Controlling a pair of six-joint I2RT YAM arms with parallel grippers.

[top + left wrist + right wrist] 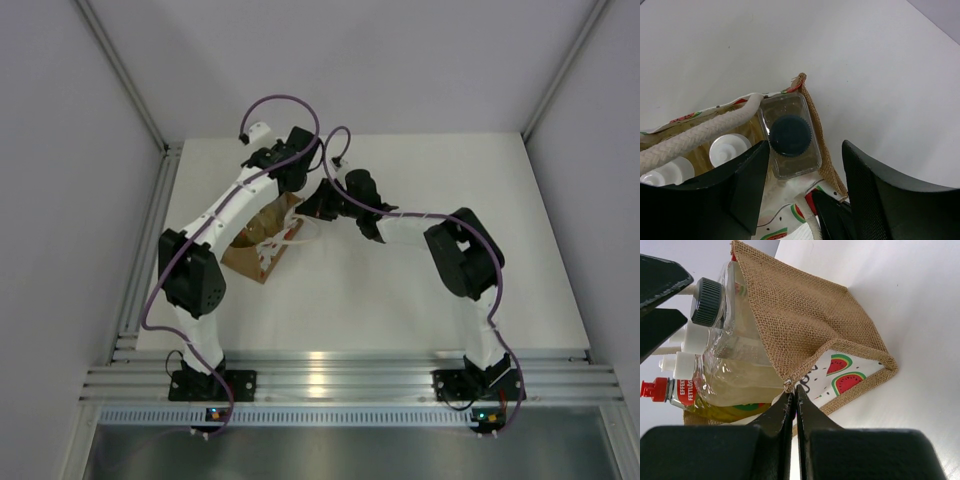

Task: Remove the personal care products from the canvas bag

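The canvas bag (262, 250) stands on the table between the arms, its burlap side (805, 315) and watermelon print showing in the right wrist view. My right gripper (792, 390) is shut on the bag's rim at a corner (316, 207). My left gripper (805, 175) is open above the bag's mouth (296, 178), its fingers (747, 185) either side of the clear squarish bottle with the dark cap (790, 135), not touching it. Two white-capped bottles (730, 147) sit beside it under a rope handle (700, 132). The red-capped bottle (654, 390) shows in the right wrist view.
White table (405, 274) around the bag. A grey wall and metal rail (150, 250) run along the table's left side. Both arms crowd over the bag's far end.
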